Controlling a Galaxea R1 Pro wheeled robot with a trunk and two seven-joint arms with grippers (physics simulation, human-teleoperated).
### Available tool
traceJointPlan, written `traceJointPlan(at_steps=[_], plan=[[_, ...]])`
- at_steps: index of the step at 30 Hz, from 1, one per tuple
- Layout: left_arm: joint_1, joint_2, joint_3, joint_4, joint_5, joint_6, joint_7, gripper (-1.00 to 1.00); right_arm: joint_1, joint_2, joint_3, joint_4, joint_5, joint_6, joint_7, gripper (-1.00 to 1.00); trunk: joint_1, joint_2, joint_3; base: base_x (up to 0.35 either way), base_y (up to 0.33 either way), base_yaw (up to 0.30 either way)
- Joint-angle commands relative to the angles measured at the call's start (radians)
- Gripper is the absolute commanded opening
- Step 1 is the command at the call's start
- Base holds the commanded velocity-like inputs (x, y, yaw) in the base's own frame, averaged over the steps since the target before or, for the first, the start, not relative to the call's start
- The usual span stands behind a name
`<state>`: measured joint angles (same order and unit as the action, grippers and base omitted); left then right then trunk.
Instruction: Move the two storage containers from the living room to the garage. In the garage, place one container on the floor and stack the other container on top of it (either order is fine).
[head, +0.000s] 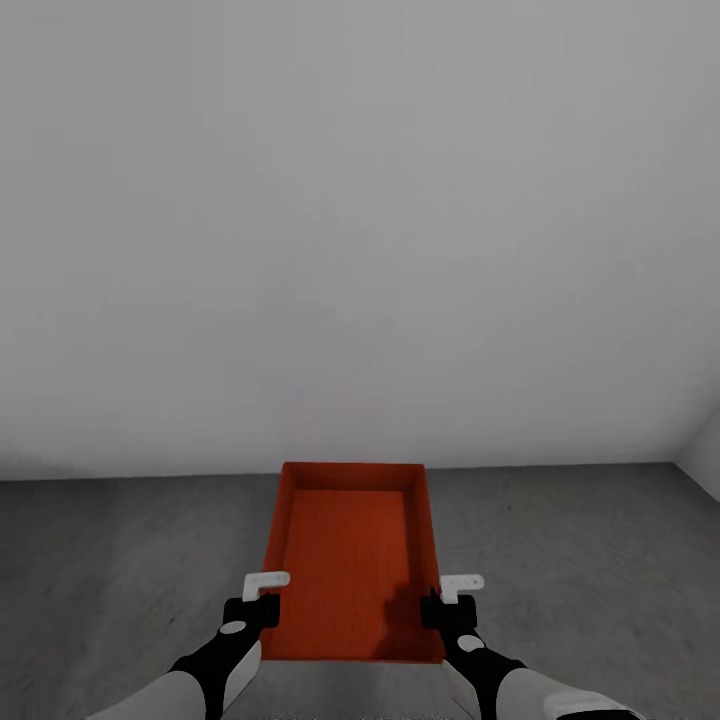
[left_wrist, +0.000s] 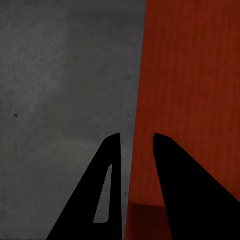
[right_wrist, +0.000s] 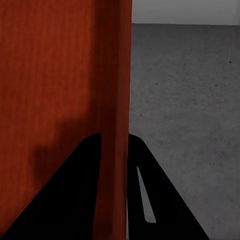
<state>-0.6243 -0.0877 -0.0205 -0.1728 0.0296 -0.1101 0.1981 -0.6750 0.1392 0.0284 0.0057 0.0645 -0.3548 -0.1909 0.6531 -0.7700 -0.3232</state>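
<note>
One orange-red storage container with no lid lies lengthwise ahead of me, over the dark grey floor of the garage. My left gripper is shut on its left long wall near the close end, and my right gripper is shut on the right long wall opposite. In the left wrist view, the black fingers of the left gripper straddle the container edge. The right gripper pinches the container wall. I cannot tell whether the container touches the floor.
A plain pale grey wall rises just beyond the container's far end. A second wall meets it at a corner on the right. Rough grey floor spreads on both sides of the container.
</note>
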Motion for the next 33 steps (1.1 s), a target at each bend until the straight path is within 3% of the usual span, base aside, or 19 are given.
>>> traceJointPlan(at_steps=[1,33], plan=[[0.000,0.000,0.015,0.004,0.004,-0.005,0.010,-1.00,-0.001,0.002,-0.055,-0.004,0.037,-0.002,-0.004,-1.00,0.000,-0.001,-0.003,0.000,0.000,0.000],[0.000,0.000,0.015,0.003,0.004,-0.005,0.010,-1.00,-0.001,0.002,-0.054,-0.004,0.038,-0.003,-0.004,-1.00,0.000,-0.001,-0.053,0.000,0.000,0.000]])
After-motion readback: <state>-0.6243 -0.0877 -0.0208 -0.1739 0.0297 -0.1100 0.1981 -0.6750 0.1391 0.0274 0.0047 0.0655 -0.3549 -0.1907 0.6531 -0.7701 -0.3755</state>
